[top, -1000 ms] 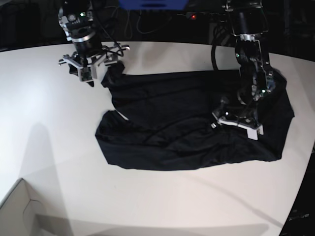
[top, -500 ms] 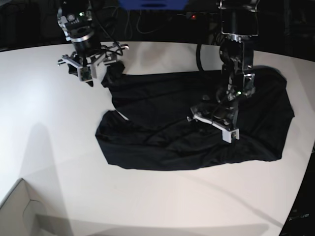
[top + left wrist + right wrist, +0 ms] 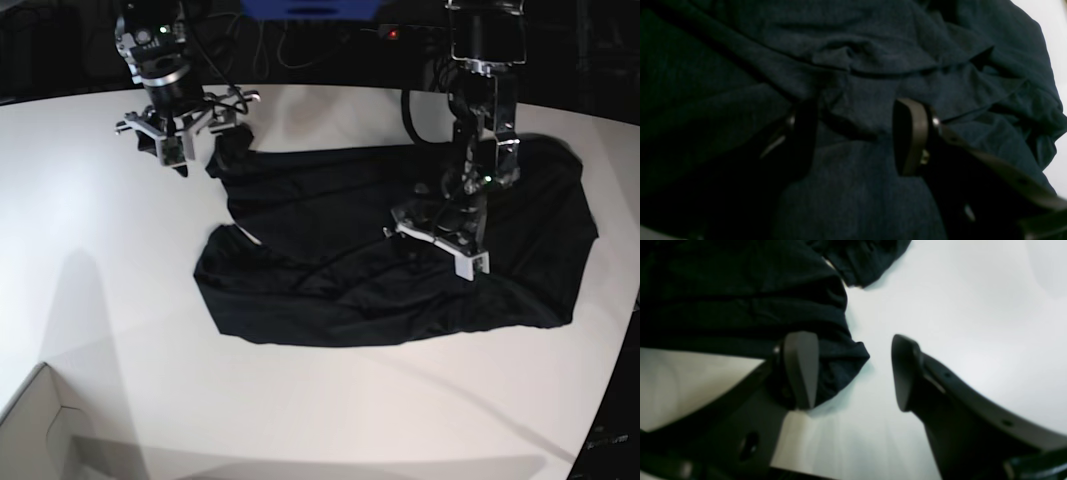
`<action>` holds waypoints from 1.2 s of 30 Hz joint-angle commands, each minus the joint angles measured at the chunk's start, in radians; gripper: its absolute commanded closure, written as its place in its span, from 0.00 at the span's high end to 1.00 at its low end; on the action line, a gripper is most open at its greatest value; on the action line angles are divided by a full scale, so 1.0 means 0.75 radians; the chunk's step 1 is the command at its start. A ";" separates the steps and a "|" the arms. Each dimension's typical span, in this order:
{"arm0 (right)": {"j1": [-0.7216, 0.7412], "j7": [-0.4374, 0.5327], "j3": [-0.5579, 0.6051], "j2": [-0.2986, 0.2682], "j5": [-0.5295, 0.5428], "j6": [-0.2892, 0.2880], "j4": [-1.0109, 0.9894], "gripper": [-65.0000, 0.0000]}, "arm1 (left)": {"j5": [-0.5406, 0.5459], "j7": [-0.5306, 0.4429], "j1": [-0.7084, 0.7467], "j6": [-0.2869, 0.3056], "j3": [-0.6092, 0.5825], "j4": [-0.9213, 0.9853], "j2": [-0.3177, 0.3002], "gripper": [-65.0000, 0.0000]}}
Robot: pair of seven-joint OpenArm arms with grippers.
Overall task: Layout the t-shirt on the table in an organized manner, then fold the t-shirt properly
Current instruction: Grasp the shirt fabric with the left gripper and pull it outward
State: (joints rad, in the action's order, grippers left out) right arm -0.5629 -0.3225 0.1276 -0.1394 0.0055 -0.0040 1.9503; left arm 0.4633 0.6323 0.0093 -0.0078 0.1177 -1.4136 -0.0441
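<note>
The black t-shirt [image 3: 400,260] lies spread and wrinkled on the white table [image 3: 100,280]. My left gripper [image 3: 437,243] hangs low over the shirt's middle. In the left wrist view its fingers [image 3: 910,136] stand apart over creased fabric [image 3: 873,60], and nothing is pinched between them, so the left gripper [image 3: 853,136] is open. My right gripper [image 3: 180,140] is at the shirt's far left corner. In the right wrist view the right gripper [image 3: 853,373] is open over bare table [image 3: 957,306], with a shirt corner [image 3: 833,356] lying well below its left finger [image 3: 800,370].
A pale cardboard box corner [image 3: 30,430] sits at the near left. The table's curved edge [image 3: 615,370] runs down the right side. Cables and a blue object [image 3: 310,8] lie behind the table's far edge.
My left arm has swung left from the shirt's right side to its middle and its jaws have stayed just as far apart. The right arm has stayed at the far left corner.
</note>
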 commanded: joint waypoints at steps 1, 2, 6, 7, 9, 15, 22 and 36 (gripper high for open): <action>0.001 0.032 0.003 -0.020 0.002 -0.002 0.019 0.54 | 0.007 -0.009 -0.024 0.003 0.004 -0.019 0.000 0.46; -0.001 0.032 0.005 -0.022 0.002 -0.002 0.019 0.54 | 0.007 -0.009 -0.026 0.009 0.004 -0.015 0.000 0.41; -0.003 0.032 -0.001 -0.022 0.002 -0.002 0.019 0.54 | 0.009 -0.011 -0.030 0.011 0.004 -0.011 0.002 0.13; -0.003 0.032 -0.001 -0.022 0.002 -0.002 0.019 0.54 | 0.009 -0.011 -0.030 0.011 0.004 -0.015 0.005 0.03; -0.005 0.032 -0.001 -0.022 0.002 -0.002 0.019 0.54 | 0.009 -0.011 -0.032 0.005 0.004 -0.023 0.005 0.00; -0.007 0.032 -0.003 -0.022 0.002 -0.002 0.019 0.54 | 0.009 -0.011 -0.083 0.005 0.008 -0.060 0.002 0.01; -0.007 0.030 -0.003 -0.022 0.002 -0.002 0.019 0.54 | 0.009 0.001 -0.114 0.003 0.090 -0.170 0.007 0.01; -0.040 0.034 -0.003 -0.022 0.002 -0.002 -0.034 0.54 | 0.005 0.001 -0.523 0.003 0.081 -0.043 -0.012 0.01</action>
State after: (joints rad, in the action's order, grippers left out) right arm -0.5858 -0.3164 0.1265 -0.1524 0.0055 -0.0036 1.9068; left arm 0.4614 0.6586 -0.3462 -0.0082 0.1795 -1.4277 -0.0494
